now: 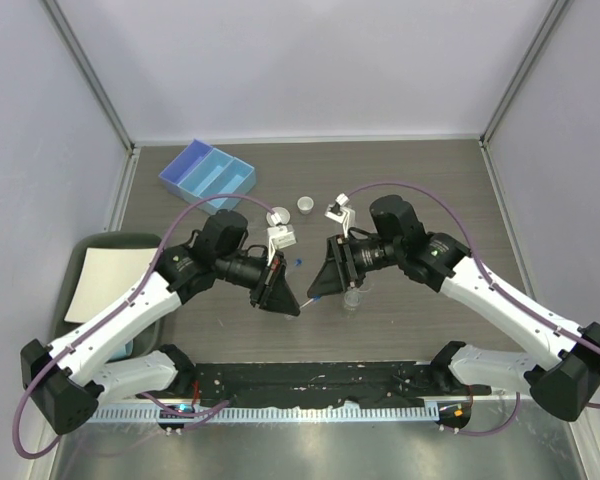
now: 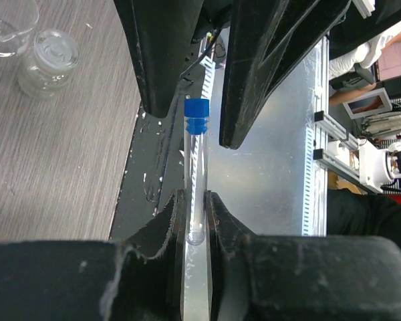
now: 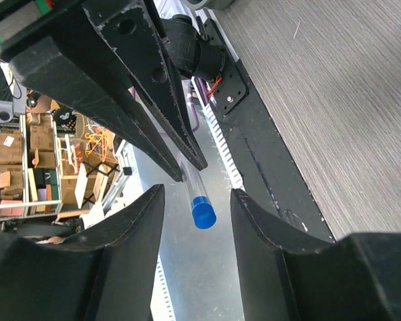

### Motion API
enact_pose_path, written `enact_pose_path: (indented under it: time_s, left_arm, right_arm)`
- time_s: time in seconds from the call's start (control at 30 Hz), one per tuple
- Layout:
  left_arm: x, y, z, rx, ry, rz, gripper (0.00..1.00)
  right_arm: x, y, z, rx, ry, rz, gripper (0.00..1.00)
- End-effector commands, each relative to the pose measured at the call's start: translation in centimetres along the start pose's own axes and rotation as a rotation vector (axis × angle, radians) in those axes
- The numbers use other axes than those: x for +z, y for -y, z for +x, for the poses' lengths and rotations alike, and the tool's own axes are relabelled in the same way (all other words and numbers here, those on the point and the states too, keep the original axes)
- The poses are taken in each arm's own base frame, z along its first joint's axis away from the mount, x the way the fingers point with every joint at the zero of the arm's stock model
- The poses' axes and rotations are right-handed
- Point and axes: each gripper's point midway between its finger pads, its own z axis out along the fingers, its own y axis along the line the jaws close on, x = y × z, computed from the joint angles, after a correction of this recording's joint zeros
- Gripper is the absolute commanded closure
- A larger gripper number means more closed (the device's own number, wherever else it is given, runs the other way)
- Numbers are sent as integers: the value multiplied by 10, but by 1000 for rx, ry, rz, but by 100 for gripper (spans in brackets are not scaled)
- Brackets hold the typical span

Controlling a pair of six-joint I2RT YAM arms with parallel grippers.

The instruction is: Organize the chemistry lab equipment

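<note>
**A:** What is the left gripper (image 2: 196, 200) holding?

**B:** It is clamped on a clear test tube with a blue cap (image 2: 196, 167). The fingers pinch the tube near its rounded bottom end, and the capped end sticks out past the fingertips.

**A:** And the right gripper (image 3: 197, 194)?

**B:** Its jaws stand apart on either side of the blue cap, with a gap showing on each side. It grips nothing and does not touch the tube.

**A:** So where is the tube?

**B:** It is in the air between the two arms, above the near middle of the grey wood-grain table (image 3: 334, 100). Only the left gripper carries it.

**A:** What else is on the table?

**B:** A small clear glass jar (image 1: 353, 298) stands just beside the right gripper. Farther back sits a small white round dish (image 1: 306, 204), with a second white dish (image 1: 278, 215) near it. A pale-blue plastic tray with compartments (image 1: 208, 172) lies at the far left, well apart from both grippers.
</note>
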Motion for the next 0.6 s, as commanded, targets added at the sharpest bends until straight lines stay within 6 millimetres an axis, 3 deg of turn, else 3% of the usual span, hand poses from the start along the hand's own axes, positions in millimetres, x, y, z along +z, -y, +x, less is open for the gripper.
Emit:
enact_pose_path:
  time_s: [0.0,0.4,0.57]
  left_arm:
    - [-6,13,-13,60,55,63,99]
    - [-6,9,-13,48,63,53,99]
    - [-7,8,-13,44,66,43,97]
  right_arm:
    - [3,-12,-9,-28,31,-24,51]
    - [3,-19,-1,-37,22,-32,69]
    - [4,-20,-2,-42,23,-32,88]
